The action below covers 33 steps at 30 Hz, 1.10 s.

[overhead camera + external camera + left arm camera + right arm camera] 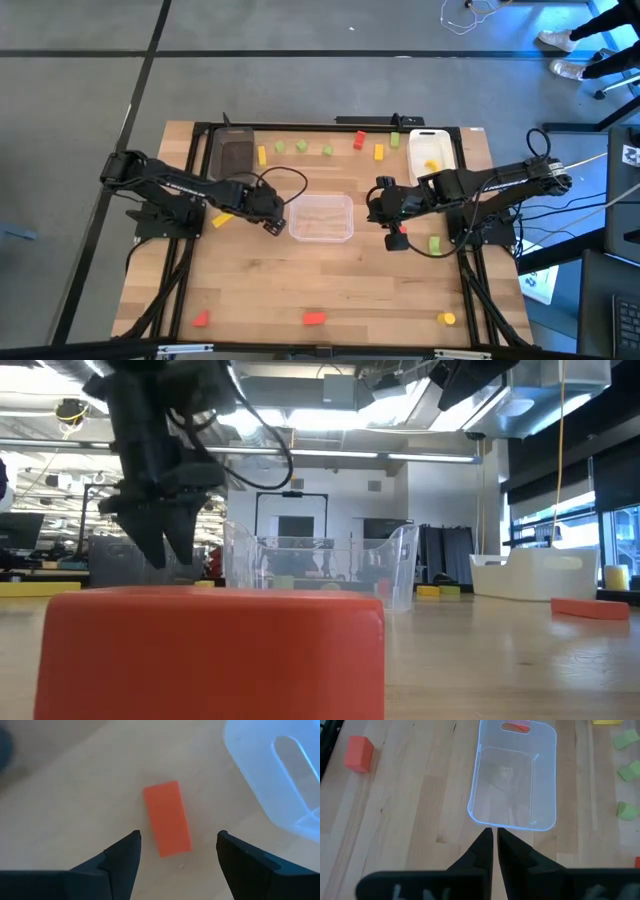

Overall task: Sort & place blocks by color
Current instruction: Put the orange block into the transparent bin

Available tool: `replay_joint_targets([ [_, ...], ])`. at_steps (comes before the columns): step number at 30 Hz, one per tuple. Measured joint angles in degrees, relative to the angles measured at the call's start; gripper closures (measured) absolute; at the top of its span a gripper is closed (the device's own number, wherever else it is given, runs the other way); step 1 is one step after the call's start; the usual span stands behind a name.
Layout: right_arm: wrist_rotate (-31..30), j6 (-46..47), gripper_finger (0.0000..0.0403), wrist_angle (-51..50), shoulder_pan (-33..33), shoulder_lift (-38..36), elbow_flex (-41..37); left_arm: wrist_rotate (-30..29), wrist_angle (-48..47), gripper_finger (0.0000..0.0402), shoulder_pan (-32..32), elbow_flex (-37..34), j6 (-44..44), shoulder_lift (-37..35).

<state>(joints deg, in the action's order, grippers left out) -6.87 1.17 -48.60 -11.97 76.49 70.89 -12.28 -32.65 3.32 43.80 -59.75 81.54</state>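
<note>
A red block (167,819) lies flat on the wooden table just left of the clear tray (321,217). My left gripper (178,836) hangs open above it, pointing steeply down, one finger on each side of the block's near end and apart from it. In the high view this gripper (272,223) covers the block. In the low view its fingers (165,545) stand a little above the table. My right gripper (494,837) is shut and holds nothing; it hovers right of the clear tray (514,785), high above the table (376,207).
A dark grey tray (232,155) stands at the far left and a white tray (432,150) at the far right. Green, yellow and red blocks line the far edge (328,151). Loose blocks lie near the front edge (314,318); a yellow one (221,219) lies under my left arm.
</note>
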Motion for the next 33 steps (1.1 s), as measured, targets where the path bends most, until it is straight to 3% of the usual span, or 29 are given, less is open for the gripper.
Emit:
replay_joint_targets([
  [15,0.0,0.0,0.0376,0.0,0.0,0.0,0.0,-0.1,14.6,0.0156,-2.1,-8.8,-0.1,1.0],
  [33,0.0,0.0,0.0376,0.2,0.0,0.0,0.0,-1.9,14.4,0.0164,-2.0,-9.4,-2.2,2.9],
])
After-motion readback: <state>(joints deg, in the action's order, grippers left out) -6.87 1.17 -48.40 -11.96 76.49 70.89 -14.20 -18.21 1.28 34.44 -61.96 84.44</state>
